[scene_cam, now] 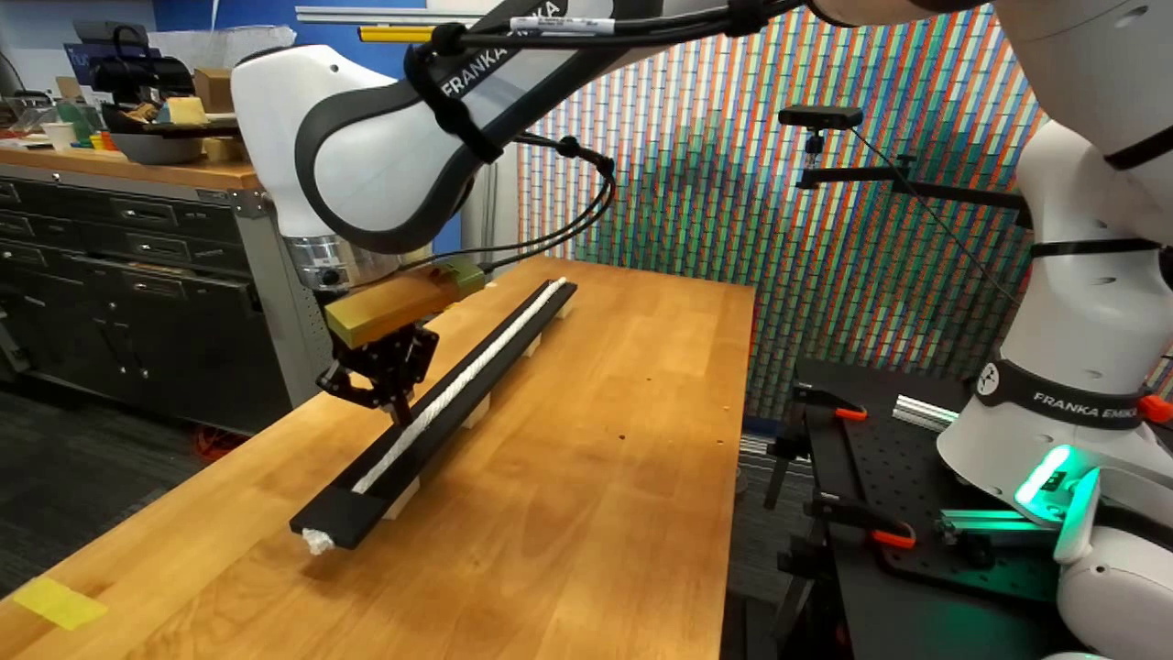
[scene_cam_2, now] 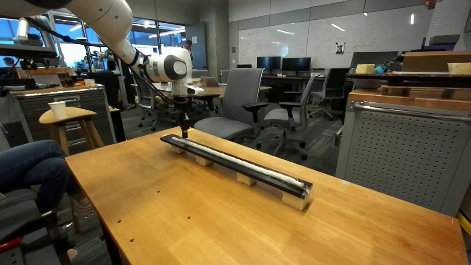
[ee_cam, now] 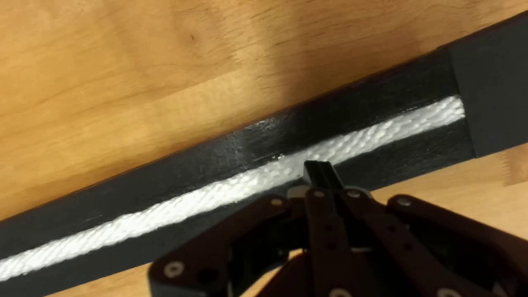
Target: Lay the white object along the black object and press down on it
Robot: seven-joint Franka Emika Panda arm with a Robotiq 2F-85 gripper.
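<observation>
In the wrist view, the white rope [ee_cam: 231, 189] is lying along the black rail [ee_cam: 247, 148]; the tool [ee_cam: 318, 163] is sitting toward the right, its 2 fingers [ee_cam: 314, 174] together, empty. The rope is probably feeling soft and light, its middle being best for pinching.

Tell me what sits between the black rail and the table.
Four pale blocks, spaced apart in a row under the black rail, sit between it and the table. They show in both exterior views.
</observation>
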